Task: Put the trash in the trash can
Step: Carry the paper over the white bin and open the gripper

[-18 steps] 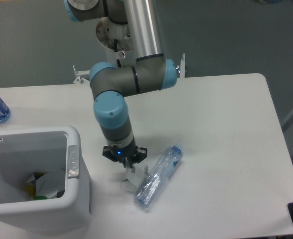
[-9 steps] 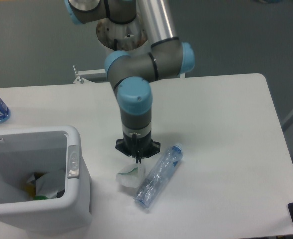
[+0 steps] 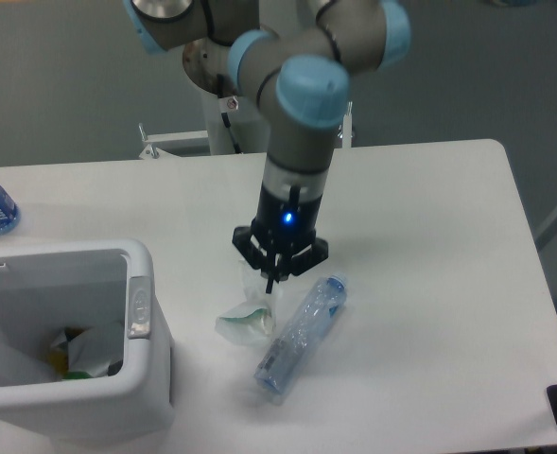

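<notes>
Fingers pinch only the bag's top edge; thin grip could slip en route to the bin leftward.

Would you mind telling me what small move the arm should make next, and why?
Probably carry on lifting, then swing left over the trash can. The gripper appears shut on the crumpled plastic bag, which seems to hang just off the table. The can's rim looks higher than the bag, so a sideways move now might catch it. The crushed bottle waits beside it.
</notes>
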You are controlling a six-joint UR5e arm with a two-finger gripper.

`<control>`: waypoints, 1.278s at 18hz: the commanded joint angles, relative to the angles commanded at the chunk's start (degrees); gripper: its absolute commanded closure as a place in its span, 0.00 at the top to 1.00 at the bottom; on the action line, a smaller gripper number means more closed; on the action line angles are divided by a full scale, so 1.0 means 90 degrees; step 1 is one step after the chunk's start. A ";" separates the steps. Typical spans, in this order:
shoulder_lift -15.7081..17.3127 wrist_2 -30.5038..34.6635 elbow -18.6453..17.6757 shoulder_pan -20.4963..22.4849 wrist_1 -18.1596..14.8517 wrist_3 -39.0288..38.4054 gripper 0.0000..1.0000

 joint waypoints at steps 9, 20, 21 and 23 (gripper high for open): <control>-0.0029 -0.0383 0.1252 -0.0808 0.0078 -0.2005 0.00; -0.0195 -0.0324 0.0930 -0.1992 0.0069 -0.2064 1.00; -0.0156 -0.0324 0.0901 -0.1992 0.0068 -0.2122 1.00; -0.0166 -0.0324 0.0900 -0.1924 0.0068 -0.2191 1.00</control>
